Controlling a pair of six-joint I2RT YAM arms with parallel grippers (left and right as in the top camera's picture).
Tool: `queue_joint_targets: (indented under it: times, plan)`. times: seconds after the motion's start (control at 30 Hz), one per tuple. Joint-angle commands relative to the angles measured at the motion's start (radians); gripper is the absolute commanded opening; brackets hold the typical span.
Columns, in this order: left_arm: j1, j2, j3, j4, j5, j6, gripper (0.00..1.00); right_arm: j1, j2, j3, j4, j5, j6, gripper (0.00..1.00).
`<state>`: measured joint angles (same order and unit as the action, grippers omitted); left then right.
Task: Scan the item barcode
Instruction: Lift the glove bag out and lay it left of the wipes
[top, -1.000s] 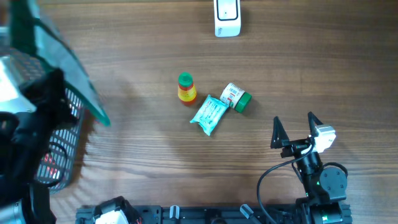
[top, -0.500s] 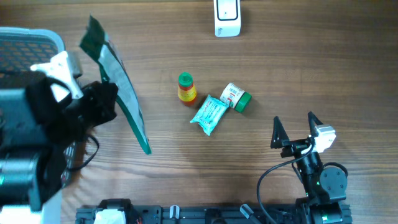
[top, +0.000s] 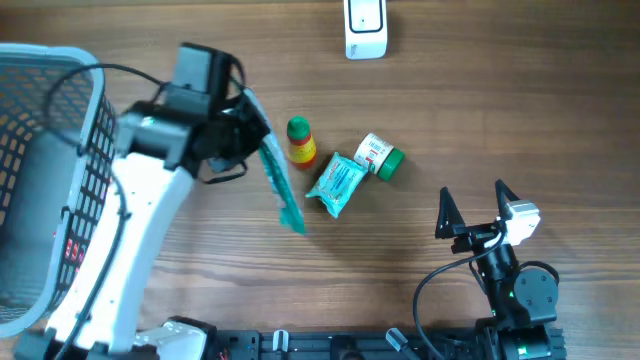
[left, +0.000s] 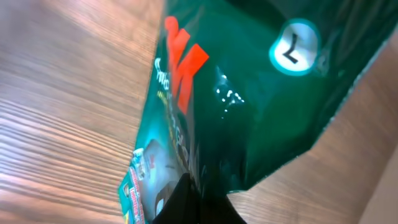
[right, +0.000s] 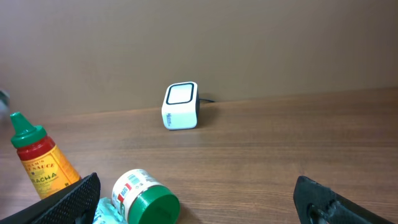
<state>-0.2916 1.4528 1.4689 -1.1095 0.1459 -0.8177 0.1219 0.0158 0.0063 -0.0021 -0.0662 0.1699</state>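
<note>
My left gripper (top: 243, 128) is shut on the upper edge of a dark green bag (top: 279, 187). The bag hangs tilted above the table, just left of the other items. In the left wrist view the bag (left: 249, 93) fills most of the picture, with red lettering, and my left gripper (left: 193, 200) pinches its edge. No barcode shows on it. The white scanner (top: 365, 28) stands at the far edge of the table; the right wrist view also shows the scanner (right: 181, 106). My right gripper (top: 478, 207) rests open and empty at the near right.
A red sauce bottle (top: 299, 142), a teal packet (top: 336, 184) and a green-lidded jar (top: 379, 156) lie mid-table, right of the bag. A grey wire basket (top: 40, 200) stands at the left edge. The left arm stretches from the near left towards the centre.
The left arm has swung from over the basket rightward to mid-table, carrying the green bag. The right arm has not moved.
</note>
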Motion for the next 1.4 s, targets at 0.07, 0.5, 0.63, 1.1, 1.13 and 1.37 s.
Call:
queue_joint_targets:
  times: [0.07,0.5,0.63,1.1,1.13,1.37]
  plan:
    - [-0.056,0.037,-0.151,0.109,-0.071,-0.189,0.04,0.011,-0.002,-0.001,0.003,0.014,-0.012,1.0]
    - [-0.095,0.008,-0.223,0.174,-0.19,-0.195,1.0,0.012,-0.002,-0.001,0.003,0.014,-0.012,1.0]
    - [-0.095,-0.062,-0.168,0.158,-0.253,-0.154,1.0,0.012,-0.002,-0.001,0.003,0.014,-0.012,1.0]
    - [0.133,-0.35,0.111,0.107,-0.532,0.026,1.0,0.012,-0.002,-0.001,0.003,0.014,-0.012,1.0]
    - [0.198,-0.36,0.124,0.098,-0.533,0.026,1.0,0.012,-0.002,-0.001,0.003,0.014,-0.012,1.0]
    - [0.615,-0.346,0.121,-0.05,-0.451,0.026,1.0,0.012,-0.002,-0.001,0.003,0.014,-0.012,1.0]
